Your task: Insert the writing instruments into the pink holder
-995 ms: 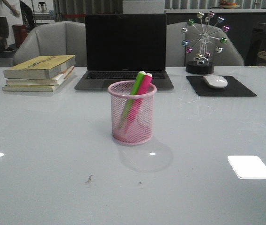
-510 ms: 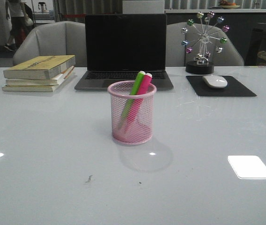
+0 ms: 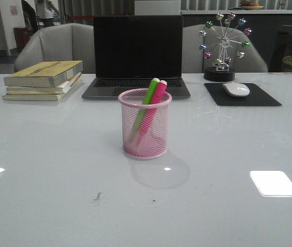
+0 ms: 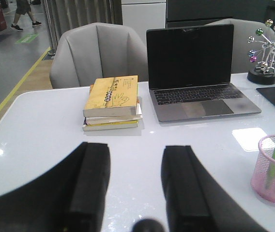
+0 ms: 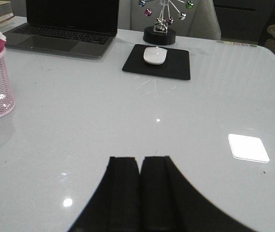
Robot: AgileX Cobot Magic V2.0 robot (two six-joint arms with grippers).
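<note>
only wrist views show either hand (image 4: 135,193).

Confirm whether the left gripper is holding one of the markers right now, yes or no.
No: the left gripper is open and empty above the table, while the green marker and pink marker stand in the pink holder.

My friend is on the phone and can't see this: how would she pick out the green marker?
Start at the open laptop at the back of the table; the pink mesh cup stands alone in front of it. Two markers lean in it side by side. The green marker is the left one, touching the pink marker.
</note>
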